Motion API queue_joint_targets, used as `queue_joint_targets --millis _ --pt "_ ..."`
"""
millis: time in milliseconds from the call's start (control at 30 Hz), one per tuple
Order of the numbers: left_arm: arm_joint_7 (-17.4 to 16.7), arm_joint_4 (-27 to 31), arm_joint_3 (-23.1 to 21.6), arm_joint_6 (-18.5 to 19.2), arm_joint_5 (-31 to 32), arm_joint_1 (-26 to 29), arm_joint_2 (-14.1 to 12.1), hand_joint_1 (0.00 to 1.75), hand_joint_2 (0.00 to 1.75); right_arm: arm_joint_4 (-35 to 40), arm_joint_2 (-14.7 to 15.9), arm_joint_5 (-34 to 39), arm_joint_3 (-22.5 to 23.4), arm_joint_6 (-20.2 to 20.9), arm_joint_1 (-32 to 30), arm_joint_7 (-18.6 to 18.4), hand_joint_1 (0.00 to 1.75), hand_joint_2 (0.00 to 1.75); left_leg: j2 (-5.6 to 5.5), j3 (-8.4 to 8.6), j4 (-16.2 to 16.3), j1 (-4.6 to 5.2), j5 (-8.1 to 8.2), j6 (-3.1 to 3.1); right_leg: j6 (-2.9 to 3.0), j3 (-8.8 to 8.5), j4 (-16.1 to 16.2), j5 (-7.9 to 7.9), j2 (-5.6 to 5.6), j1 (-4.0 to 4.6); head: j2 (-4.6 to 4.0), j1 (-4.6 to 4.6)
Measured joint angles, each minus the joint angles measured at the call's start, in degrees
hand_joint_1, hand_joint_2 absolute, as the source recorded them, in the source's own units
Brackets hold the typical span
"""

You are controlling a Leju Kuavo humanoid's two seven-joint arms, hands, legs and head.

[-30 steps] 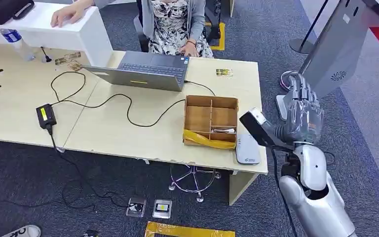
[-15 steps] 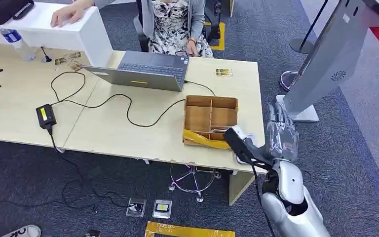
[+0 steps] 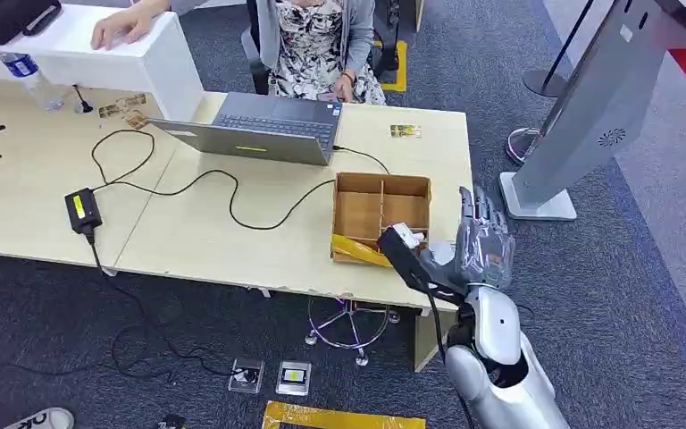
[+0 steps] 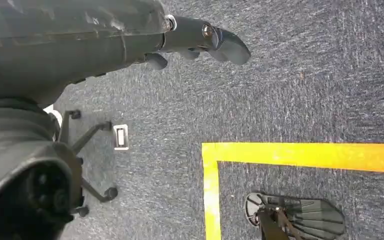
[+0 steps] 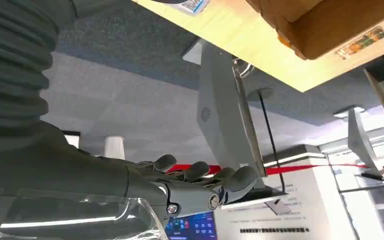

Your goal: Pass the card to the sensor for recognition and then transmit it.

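My right hand [image 3: 483, 239] is raised with its fingers straight and apart, palm empty, over the right front corner of the desk beside the brown cardboard box [image 3: 382, 213]. In the right wrist view the same hand [image 5: 200, 186] holds nothing. The flat white sensor [image 5: 192, 5] lies on the desk by the box; my wrist hides it in the head view. A small gold card [image 3: 405, 131] lies on the desk near the far right edge. A pale card [image 3: 408, 237] rests in the box's front compartment. My left hand [image 4: 200, 42] hangs over the carpet, holding nothing.
An open laptop [image 3: 263, 130] with a person [image 3: 317, 45] seated behind it is at the back. A black cable and adapter [image 3: 82, 210] cross the desk. A grey kiosk stand [image 3: 581, 116] rises to the right. A chair base [image 3: 350, 326] is under the desk.
My right hand has swung left and down from beside the kiosk to the desk's right front corner, now covering the sensor in the head view. It stays empty.
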State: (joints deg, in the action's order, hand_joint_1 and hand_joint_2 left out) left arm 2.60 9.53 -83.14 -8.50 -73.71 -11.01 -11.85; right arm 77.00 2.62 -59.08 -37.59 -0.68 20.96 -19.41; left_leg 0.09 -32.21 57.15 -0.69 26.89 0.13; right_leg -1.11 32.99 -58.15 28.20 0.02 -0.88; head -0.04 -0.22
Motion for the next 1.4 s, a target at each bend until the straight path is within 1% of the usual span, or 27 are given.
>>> queue_joint_targets --millis 167,433,600,967,1400 --pt "0.0 0.0 0.0 0.0 0.2 0.0 0.0 0.00 0.00 -4.3 -1.0 -0.8 0.1 -2.4 1.4 1.5 0.00 1.75 0.00 -0.01 0.0 0.00 0.00 0.00 0.00 -0.01 0.0 0.00 -0.02 0.00 0.00 0.02" --pt "0.0 0.0 0.0 0.1 0.6 0.0 -0.2 0.00 0.00 -12.0 -2.3 0.4 0.2 -4.7 2.9 2.7 0.00 1.75 0.00 -0.01 0.0 0.00 0.00 0.00 0.00 0.01 0.0 0.00 -0.01 0.00 0.00 0.02" --pt "0.0 0.0 0.0 0.1 1.3 0.0 -0.2 0.00 0.00 -15.5 -3.0 1.4 0.2 -5.4 3.3 2.9 0.00 1.75 0.00 -0.02 0.0 0.00 0.00 0.00 0.00 0.01 0.0 0.00 -0.02 0.00 0.00 0.02" --pt "0.0 0.0 0.0 0.8 2.4 -0.7 -0.2 0.00 0.00 -19.7 -5.3 2.1 0.2 -5.4 3.3 3.2 0.00 1.75 0.00 -0.02 0.0 0.00 0.00 0.00 0.00 0.02 0.0 0.00 -0.01 0.00 0.00 0.02" --pt "-0.1 0.0 0.0 1.2 3.0 -1.8 -0.2 0.00 0.00 -23.9 -9.5 2.2 0.1 -6.5 5.5 4.1 0.00 1.75 0.00 -0.01 0.0 0.00 0.00 0.00 0.00 0.01 0.0 0.00 0.00 0.00 0.00 0.02"
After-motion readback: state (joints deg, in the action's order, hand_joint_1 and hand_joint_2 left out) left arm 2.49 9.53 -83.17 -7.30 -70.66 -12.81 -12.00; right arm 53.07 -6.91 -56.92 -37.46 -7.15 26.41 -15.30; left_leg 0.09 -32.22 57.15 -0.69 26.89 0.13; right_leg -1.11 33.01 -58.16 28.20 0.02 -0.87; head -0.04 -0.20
